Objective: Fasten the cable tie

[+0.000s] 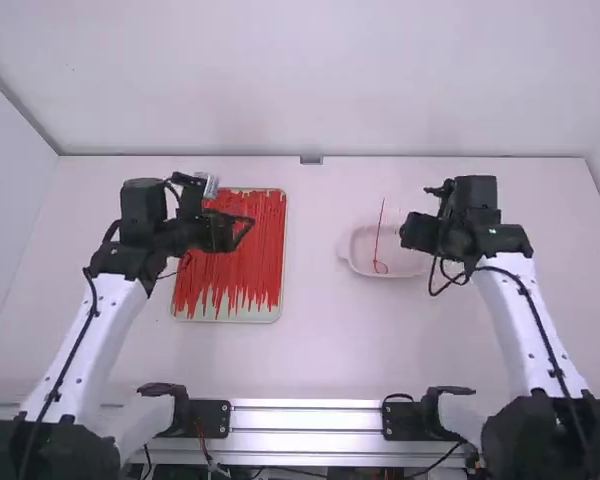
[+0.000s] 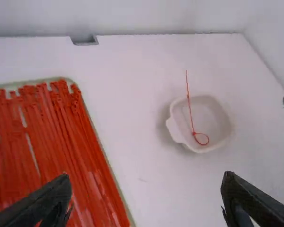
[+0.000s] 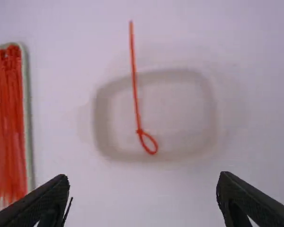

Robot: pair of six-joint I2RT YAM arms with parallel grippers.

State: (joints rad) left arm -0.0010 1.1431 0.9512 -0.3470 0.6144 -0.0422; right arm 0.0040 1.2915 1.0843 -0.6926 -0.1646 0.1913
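Note:
A red cable tie [image 1: 380, 240] closed into a small loop lies in a white dish [image 1: 358, 255], its long tail sticking out over the far rim; the tie [image 3: 138, 101] is fairly clear but the dish [image 3: 199, 123] blurred in the right wrist view, and the tie [image 2: 191, 113] also appears in the left wrist view. My right gripper [image 1: 412, 232] hovers open just right of the dish, holding nothing. My left gripper [image 1: 238, 228] is open above a tray [image 1: 277, 300] of dozens of loose red cable ties [image 1: 230, 265].
The tray's green edge [image 2: 92, 127] borders the tie pile [image 2: 33, 142]. White walls ring the table, and a small grey bracket [image 1: 311, 159] sits at the back edge. Bare table lies between tray and dish.

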